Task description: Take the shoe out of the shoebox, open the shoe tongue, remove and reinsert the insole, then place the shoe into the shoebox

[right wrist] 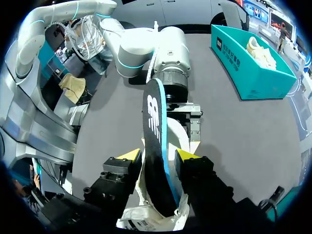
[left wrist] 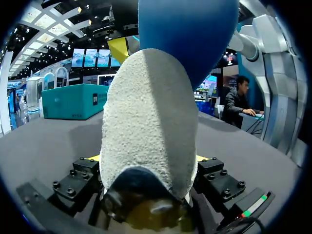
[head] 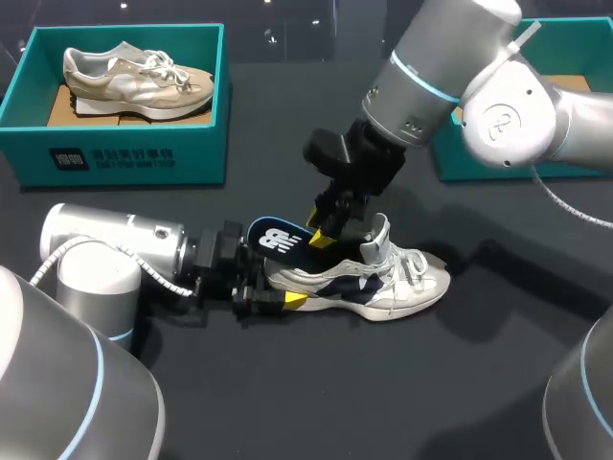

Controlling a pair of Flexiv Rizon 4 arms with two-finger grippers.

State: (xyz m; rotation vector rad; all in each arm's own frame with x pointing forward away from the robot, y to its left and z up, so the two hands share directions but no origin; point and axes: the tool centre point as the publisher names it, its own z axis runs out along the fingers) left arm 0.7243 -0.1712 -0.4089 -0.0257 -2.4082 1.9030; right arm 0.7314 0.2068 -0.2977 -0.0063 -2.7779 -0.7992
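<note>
Insole (right wrist: 155,122), flat and dark blue, tight in right pincer (right wrist: 158,155); pebbly-heeled shoe (left wrist: 146,112) tight in left pincer (left wrist: 147,158).

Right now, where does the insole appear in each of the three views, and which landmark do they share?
Head view: mid-table, the insole sticks out of the shoe heel, in the right gripper.
Left wrist view: blue underside above the white heel.
Right wrist view: between the gripper's fingers, logo showing.
Shared landmark: the teal shoebox.

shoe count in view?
2. A beige shoe lies in the left box, far side; a white shoe sits mid-table, heel held by the left gripper. The right box's inside is mostly hidden.
</note>
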